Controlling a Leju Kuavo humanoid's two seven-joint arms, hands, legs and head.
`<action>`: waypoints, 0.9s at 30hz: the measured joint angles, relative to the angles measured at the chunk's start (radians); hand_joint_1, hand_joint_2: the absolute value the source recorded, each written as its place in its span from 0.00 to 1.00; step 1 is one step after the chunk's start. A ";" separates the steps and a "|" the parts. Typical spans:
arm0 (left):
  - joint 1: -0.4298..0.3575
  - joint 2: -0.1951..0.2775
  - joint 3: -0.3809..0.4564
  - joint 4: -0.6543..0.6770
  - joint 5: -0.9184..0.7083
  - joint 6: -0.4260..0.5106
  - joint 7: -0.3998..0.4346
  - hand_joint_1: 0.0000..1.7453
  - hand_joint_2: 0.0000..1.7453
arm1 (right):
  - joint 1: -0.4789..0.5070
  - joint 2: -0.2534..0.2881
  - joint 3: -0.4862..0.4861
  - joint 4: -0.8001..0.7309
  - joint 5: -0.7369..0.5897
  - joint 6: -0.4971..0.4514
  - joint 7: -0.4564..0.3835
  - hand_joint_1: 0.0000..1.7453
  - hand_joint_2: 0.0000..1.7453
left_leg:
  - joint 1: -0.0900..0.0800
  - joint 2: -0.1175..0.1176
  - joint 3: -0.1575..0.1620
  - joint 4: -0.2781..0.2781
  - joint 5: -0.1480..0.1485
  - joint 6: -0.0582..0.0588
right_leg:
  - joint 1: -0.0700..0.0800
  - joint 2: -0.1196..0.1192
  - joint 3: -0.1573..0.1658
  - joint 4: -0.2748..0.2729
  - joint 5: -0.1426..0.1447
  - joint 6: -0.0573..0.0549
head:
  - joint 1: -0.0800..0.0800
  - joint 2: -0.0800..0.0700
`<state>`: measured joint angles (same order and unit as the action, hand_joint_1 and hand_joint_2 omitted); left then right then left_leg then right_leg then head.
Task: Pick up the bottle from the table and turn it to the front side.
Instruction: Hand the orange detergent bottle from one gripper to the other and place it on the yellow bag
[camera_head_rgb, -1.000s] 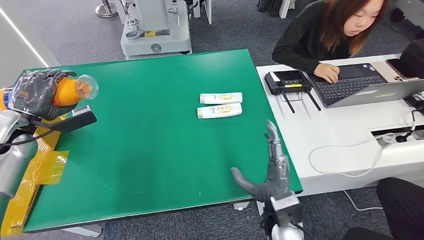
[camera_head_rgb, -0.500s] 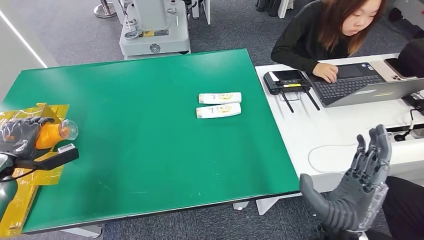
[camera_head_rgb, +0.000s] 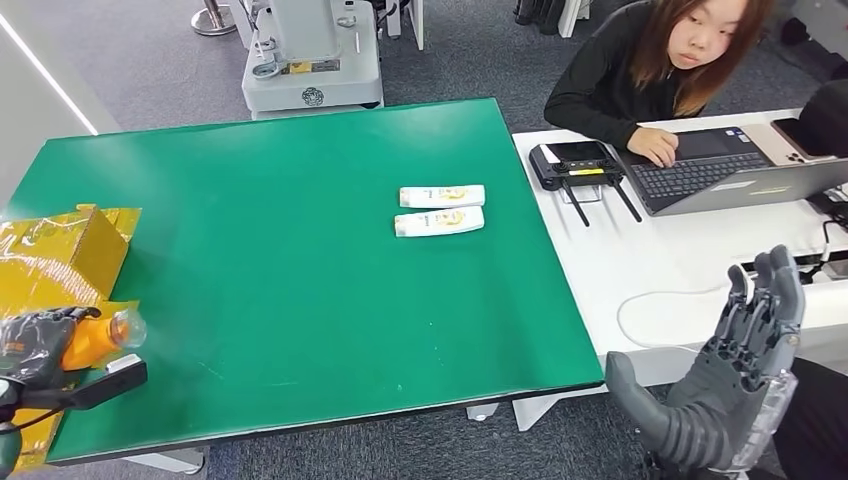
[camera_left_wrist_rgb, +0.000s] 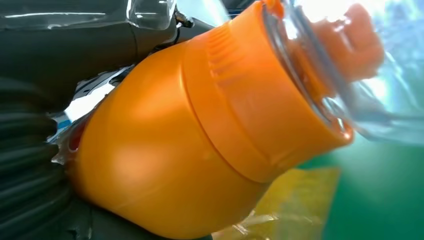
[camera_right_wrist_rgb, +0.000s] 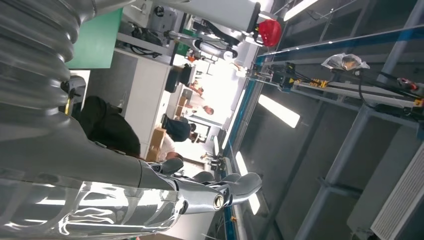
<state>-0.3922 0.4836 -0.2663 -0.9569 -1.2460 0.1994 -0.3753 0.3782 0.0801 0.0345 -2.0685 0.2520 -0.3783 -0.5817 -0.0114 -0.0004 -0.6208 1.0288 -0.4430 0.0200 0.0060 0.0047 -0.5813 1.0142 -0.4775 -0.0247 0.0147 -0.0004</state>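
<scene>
**Orange bottle in the left hand, low at the table's near-left corner**

The left hand (camera_head_rgb: 35, 345) sits at the lower left of the head view, its dark fingers wrapped round an orange bottle (camera_head_rgb: 92, 338) with a clear cap (camera_head_rgb: 130, 327) pointing toward the middle of the frame. The left wrist view shows the same bottle (camera_left_wrist_rgb: 200, 135) close up, its ribbed orange collar and the see-through cap (camera_left_wrist_rgb: 350, 75) over the nozzle, with the grey hand pressed against its body. The right hand (camera_head_rgb: 735, 385) stands at the lower right of the head view, off the table's edge, fingers spread and upright, holding nothing.

The pick-up looks done; the step in hand is lowering the bottle toward the table. Which face of the bottle is the front cannot be told from these views, and the move down calls for a grip kept firm on the smooth rounded body, which could slip.

The surface is a green table (camera_head_rgb: 300, 280). Two white tubes (camera_head_rgb: 440, 209) lie side by side right of its centre, and a yellow box (camera_head_rgb: 65, 250) wrapped in yellow film rests at the left edge, just above the held bottle. To the right, a white desk (camera_head_rgb: 680, 260) carries a laptop (camera_head_rgb: 720, 170) at which a person (camera_head_rgb: 650, 70) types. Grey carpet and a pale machine base (camera_head_rgb: 310, 55) fill the upper part.
</scene>
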 joint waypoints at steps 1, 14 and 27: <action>-0.008 -0.013 0.000 0.019 -0.003 0.000 -0.010 1.00 1.00 | -0.006 0.001 -0.001 0.000 0.000 0.003 0.002 0.00 1.00 | 0.000 0.000 0.000 0.000 0.000 0.000 | 0.000 0.000 0.000 0.000 0.000 0.000 | 0.000 0.000; -0.220 -0.177 -0.042 0.408 -0.010 0.069 -0.060 1.00 1.00 | -0.023 -0.015 0.014 0.041 -0.051 -0.046 -0.015 0.00 1.00 | -0.001 -0.003 0.003 0.000 0.000 0.000 | 0.000 -0.003 0.005 0.000 0.001 0.000 | 0.000 0.000; -0.321 -0.212 -0.051 0.572 0.022 0.016 0.006 0.00 1.00 | -0.065 -0.083 0.074 0.135 -0.082 -0.105 0.013 0.00 1.00 | -0.001 -0.006 0.012 -0.002 0.003 -0.003 | 0.000 -0.006 0.012 0.001 0.001 -0.002 | 0.000 0.000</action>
<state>-0.7130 0.2721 -0.3178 -0.3854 -1.2241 0.2150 -0.3694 0.3132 -0.0025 0.1089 -1.9331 0.1701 -0.4837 -0.5684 -0.0120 -0.0065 -0.6092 1.0268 -0.4403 0.0171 0.0059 -0.0016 -0.5694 1.0151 -0.4767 -0.0271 0.0145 -0.0004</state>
